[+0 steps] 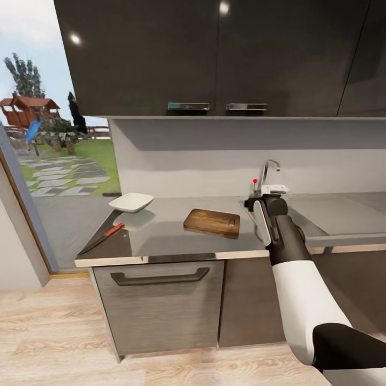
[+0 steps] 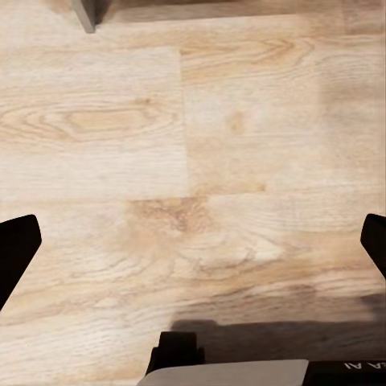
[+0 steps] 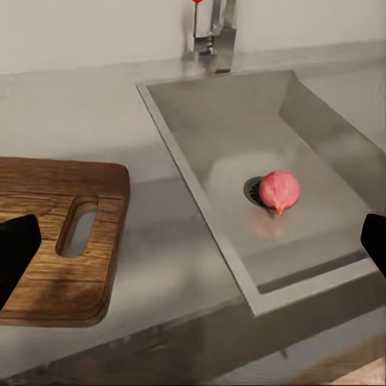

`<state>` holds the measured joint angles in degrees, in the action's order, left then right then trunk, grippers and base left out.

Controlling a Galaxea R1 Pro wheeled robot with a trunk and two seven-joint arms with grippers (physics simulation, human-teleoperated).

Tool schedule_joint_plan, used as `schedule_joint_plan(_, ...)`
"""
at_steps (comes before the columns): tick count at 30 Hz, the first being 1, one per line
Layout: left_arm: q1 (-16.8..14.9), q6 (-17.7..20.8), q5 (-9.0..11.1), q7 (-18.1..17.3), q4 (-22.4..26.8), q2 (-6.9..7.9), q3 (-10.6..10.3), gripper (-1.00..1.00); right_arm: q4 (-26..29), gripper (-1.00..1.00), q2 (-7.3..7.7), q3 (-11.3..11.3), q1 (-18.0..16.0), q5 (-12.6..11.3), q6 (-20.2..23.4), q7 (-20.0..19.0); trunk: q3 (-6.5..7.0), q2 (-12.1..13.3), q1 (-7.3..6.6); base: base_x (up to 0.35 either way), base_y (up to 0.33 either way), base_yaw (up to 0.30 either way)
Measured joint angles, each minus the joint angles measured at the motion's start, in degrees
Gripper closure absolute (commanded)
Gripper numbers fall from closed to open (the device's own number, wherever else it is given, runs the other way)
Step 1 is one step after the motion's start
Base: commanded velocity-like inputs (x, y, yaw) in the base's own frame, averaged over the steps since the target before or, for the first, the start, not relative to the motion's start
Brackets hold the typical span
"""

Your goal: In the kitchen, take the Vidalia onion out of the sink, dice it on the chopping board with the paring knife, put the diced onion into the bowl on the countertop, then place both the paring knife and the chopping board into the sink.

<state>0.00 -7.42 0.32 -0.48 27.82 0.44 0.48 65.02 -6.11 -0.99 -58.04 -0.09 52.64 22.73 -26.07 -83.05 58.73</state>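
The pinkish-red Vidalia onion (image 3: 278,190) lies by the drain on the floor of the steel sink (image 3: 322,129). My right gripper (image 3: 193,248) hovers open above the counter edge in front of the sink, its dark fingertips (image 3: 16,251) spread wide with nothing between them. The brown chopping board (image 1: 212,222) (image 3: 56,233) lies flat on the grey countertop (image 1: 161,236), just left of the sink. At the counter's left end the red-handled paring knife (image 1: 104,236) rests near the white bowl (image 1: 131,202). My left gripper (image 2: 193,249) hangs open over the wood floor.
A chrome tap (image 1: 268,174) with a red knob stands behind the sink. Glossy black upper cabinets (image 1: 214,53) hang overhead. A drawer front with a dark handle (image 1: 160,277) sits under the counter. A glass door at left looks onto a garden (image 1: 59,161).
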Motion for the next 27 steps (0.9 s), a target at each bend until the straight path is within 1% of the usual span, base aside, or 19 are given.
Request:
schedule_joint_plan(10,0.0,0.0,0.0,0.0,0.0,0.0,0.0,-1.0,-6.3,-1.0,-0.14,0.1,0.0,-0.2,-1.2,-0.1,0.0,0.0,0.0,0.003,-0.002,0.0)
schedule_joint_plan(16,0.0,0.1,0.0,0.0,0.0,0.0,0.0,-1.0,-7.2,-1.0,-0.22,0.2,0.0,-0.2,-1.8,-0.1,0.0,0.0,0.0,0.019,0.0,0.0)
schedule_joint_plan(21,0.0,0.1,0.0,0.0,0.0,0.0,0.0,-1.0,-7.4,-1.0,-0.27,0.2,0.0,-0.2,-1.9,-0.1,0.0,0.0,-0.02,0.147,0.0,0.0)
schedule_joint_plan(27,0.0,0.1,0.0,0.0,-0.1,0.0,0.0,-1.0,-7.4,-1.0,-0.28,0.2,0.0,-0.3,-2.0,-0.1,0.0,0.0,-0.03,0.247,0.0,0.0)
